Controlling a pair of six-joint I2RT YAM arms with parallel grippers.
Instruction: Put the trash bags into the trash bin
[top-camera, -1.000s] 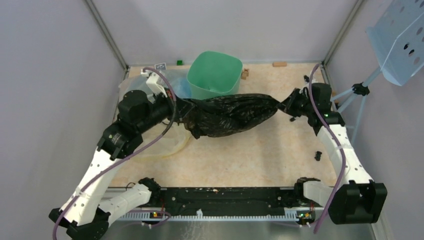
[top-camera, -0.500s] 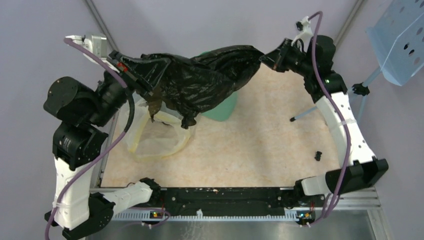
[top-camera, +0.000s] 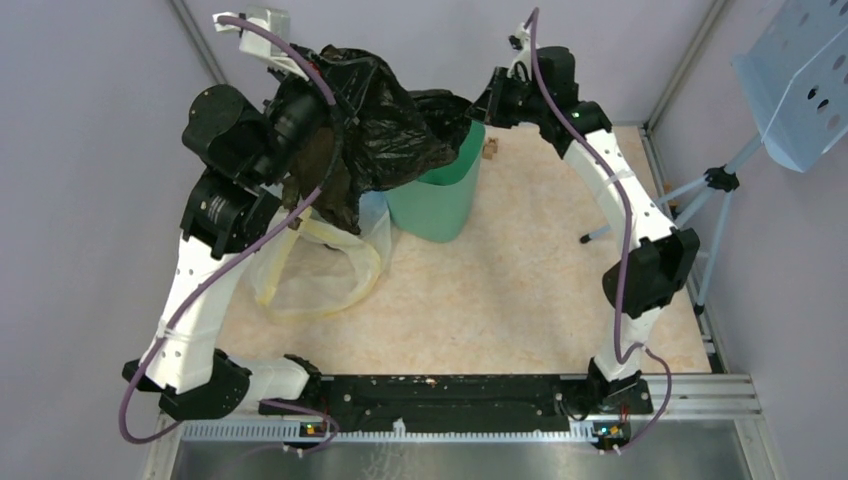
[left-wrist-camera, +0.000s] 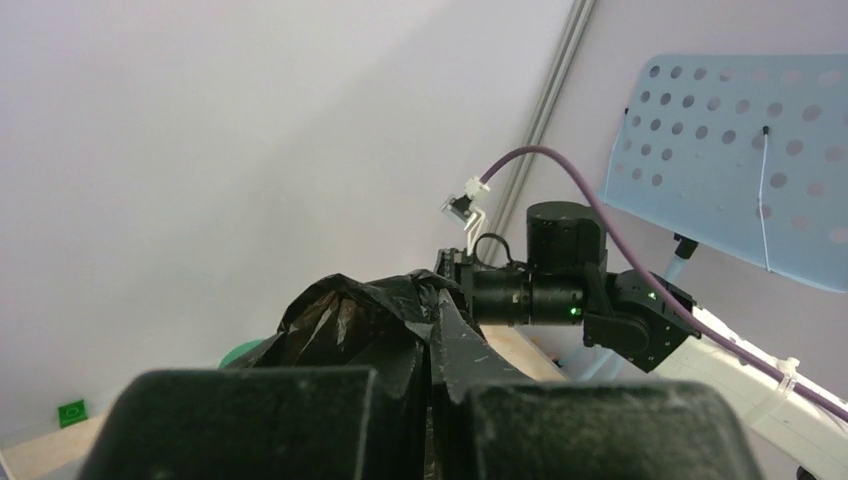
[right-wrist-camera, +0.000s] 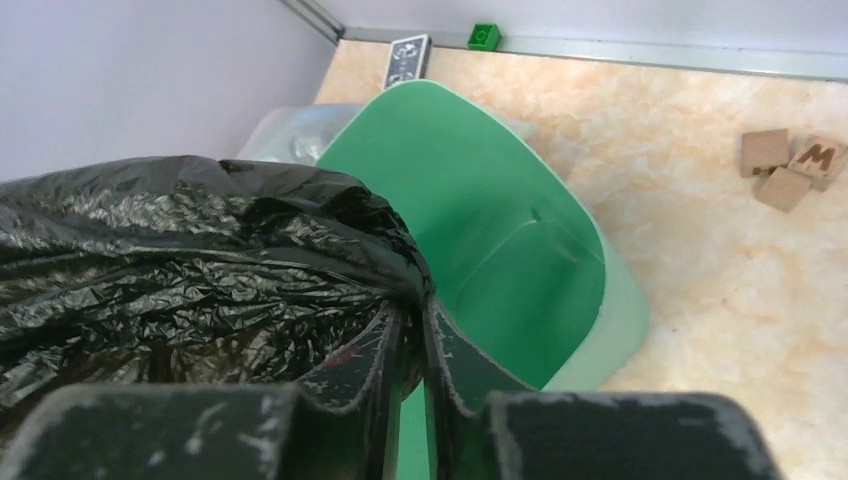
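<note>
Top external view: left arm stands tall at rear-left, elbow high, wrist turned toward the middle, and its left gripper (top-camera: 335, 92) is mostly buried in the trash bag (top-camera: 392, 128). Right arm arches up from its base and reaches across to rear-centre, with the right gripper (top-camera: 487, 104) over the far rim of the trash bin (top-camera: 438, 203). The bag hangs off the tabletop (top-camera: 510, 290) between the two grippers, bunched above the bin's mouth and left rim. One flap droops down left of the bin over a clear bag (top-camera: 325, 285) lying there. Left wrist view: left gripper (left-wrist-camera: 432, 335) fingers are pressed nearly together with black plastic pinched between them. Right wrist view: right gripper (right-wrist-camera: 410, 325) fingers are slightly open around a twisted end of the bag (right-wrist-camera: 190, 270), directly above the bin's open interior (right-wrist-camera: 500, 250). Wooden blocks (right-wrist-camera: 785, 165) sit close together on the tabletop.
</note>
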